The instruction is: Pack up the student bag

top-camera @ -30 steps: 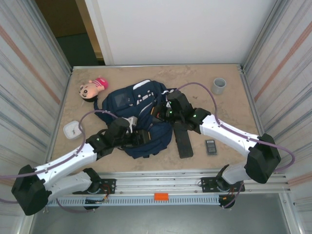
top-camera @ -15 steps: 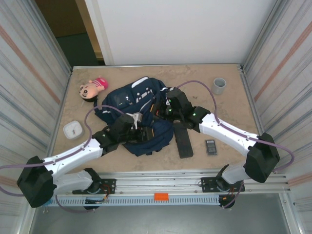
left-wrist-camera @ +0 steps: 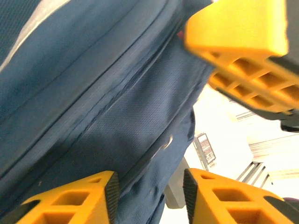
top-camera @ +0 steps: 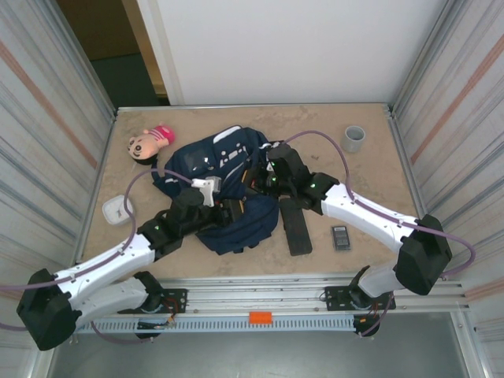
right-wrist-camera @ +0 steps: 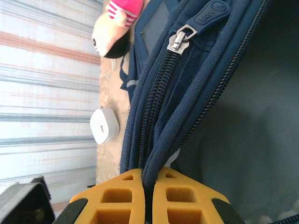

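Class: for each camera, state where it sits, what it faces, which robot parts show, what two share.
Top external: overhead behind the bases, facing the table; both arms.
Left wrist: left arm's end, facing student bag fabric; left gripper.
Right wrist: right arm's end, along the zipper; right gripper shut.
Shared: doll, top and right wrist.

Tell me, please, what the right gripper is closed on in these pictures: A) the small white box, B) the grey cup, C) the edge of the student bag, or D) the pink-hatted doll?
C: the right wrist view shows the right gripper shut on a fold of the student bag, just beside its zipper.
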